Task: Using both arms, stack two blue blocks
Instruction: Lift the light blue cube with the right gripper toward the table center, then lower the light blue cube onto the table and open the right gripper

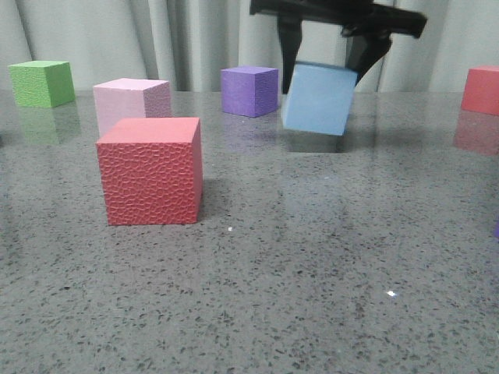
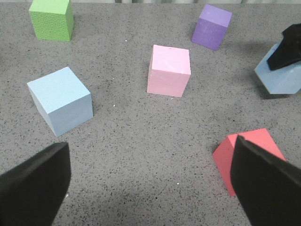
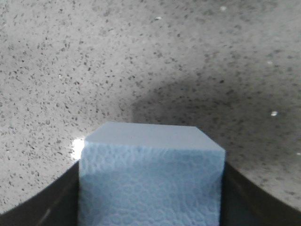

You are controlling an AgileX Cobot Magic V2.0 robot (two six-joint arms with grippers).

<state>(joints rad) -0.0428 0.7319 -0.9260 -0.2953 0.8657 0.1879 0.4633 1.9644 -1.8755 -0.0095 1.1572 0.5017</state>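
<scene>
My right gripper (image 1: 327,47) is shut on one pale blue block (image 1: 318,97) and holds it tilted a little above the table, at the back right of centre. In the right wrist view the block (image 3: 150,174) fills the space between the black fingers (image 3: 42,205). It also shows in the left wrist view (image 2: 282,77), with a black finger on it. The second blue block (image 2: 60,100) rests on the table in the left wrist view; it does not show in the front view. My left gripper (image 2: 150,188) is open and empty above the table.
A red pebble-textured cube (image 1: 150,170) stands front left and shows by my left gripper's finger (image 2: 244,153). A pink cube (image 1: 131,101), a purple cube (image 1: 249,90) and a green cube (image 1: 42,82) stand further back. Another red cube (image 1: 481,89) stands at the far right.
</scene>
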